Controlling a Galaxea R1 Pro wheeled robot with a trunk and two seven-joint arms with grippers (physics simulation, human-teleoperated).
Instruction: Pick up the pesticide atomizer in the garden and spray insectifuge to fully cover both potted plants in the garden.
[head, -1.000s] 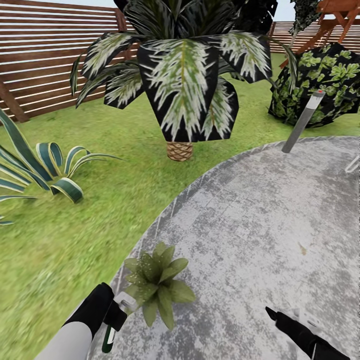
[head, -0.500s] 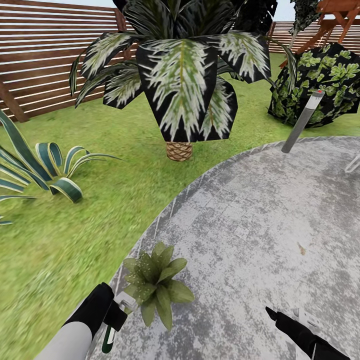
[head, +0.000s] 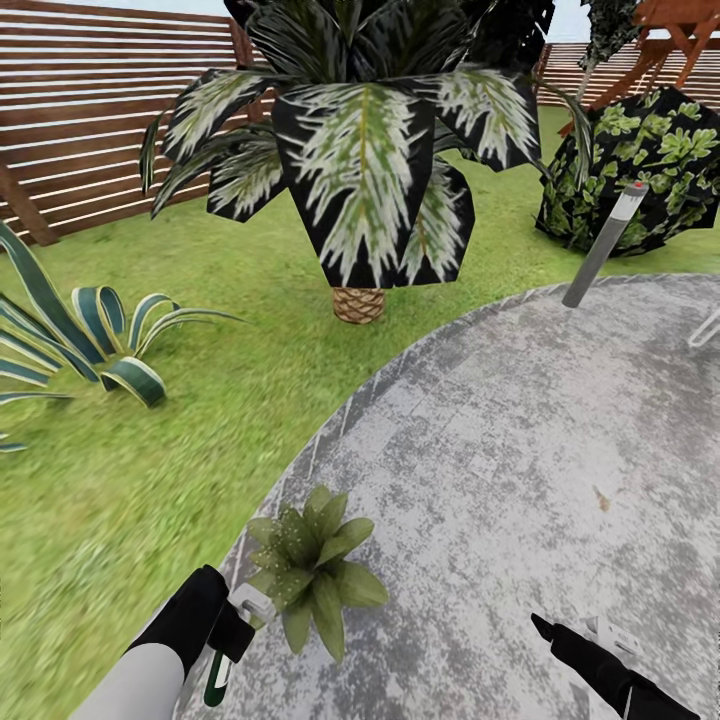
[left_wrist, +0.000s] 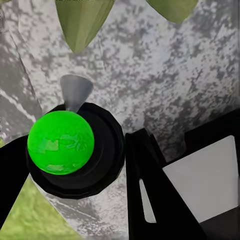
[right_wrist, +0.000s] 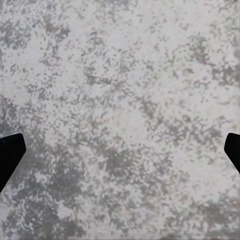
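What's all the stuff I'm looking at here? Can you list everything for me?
potted plant: one, dull green rosette, at the paved patch's near edge, just ahead of the left gripper
pesticide atomizer: one, whitish with a green part, in the left gripper
paved patch: one, mottled grey, round, right half of the head view
lawn: green, left and far side
palm: one, dark leaves streaked white-green, centre back
agave: one, striped blue-green, far left
bush: one, dark with light green leaves, back right
post: one, grey, leaning, at the patch's far edge
fence: brown slats, back left
left gripper: black, holding the atomizer
right gripper: black, over bare paving, fingers apart
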